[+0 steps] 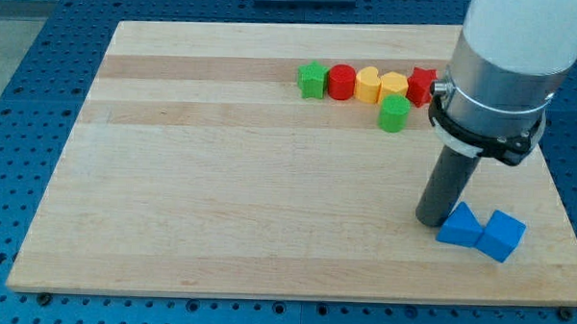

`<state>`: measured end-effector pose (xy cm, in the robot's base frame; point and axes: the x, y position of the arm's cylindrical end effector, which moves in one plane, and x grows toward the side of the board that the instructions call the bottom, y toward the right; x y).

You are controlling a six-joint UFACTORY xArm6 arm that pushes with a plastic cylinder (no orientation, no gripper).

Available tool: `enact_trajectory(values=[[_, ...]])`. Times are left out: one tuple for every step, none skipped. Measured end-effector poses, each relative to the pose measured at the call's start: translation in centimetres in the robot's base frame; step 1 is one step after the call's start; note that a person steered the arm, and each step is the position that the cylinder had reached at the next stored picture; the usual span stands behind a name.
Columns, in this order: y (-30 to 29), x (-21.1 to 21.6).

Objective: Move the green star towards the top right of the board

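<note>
Tip (432,221) down on table (220,198), touching blue triangular block (459,228) beside blue cube (502,235), well apart from green star (313,79); end effector a plain rod, nothing held.

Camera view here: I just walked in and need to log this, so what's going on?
A robot arm pushes blocks about a wooden board with a rod. My tip sits beside the blue triangular block, far from the green star, which ends a row near the view's top.
</note>
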<state>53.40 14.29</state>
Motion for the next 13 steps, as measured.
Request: enact_trajectory(values=[[-5.5,-1.7],[-10.8,-2.6],[-16.5,-3.9],[-21.3,-7.9],[-24.2,-16.5],[-24.8,-20.6],[-21.1,-21.1],[-16.4,-21.2],[-15.0,-21.6],[-10.2,-23.8],[-6.7,-24.4],[-4.7,-24.4],[-2.1,-24.8]])
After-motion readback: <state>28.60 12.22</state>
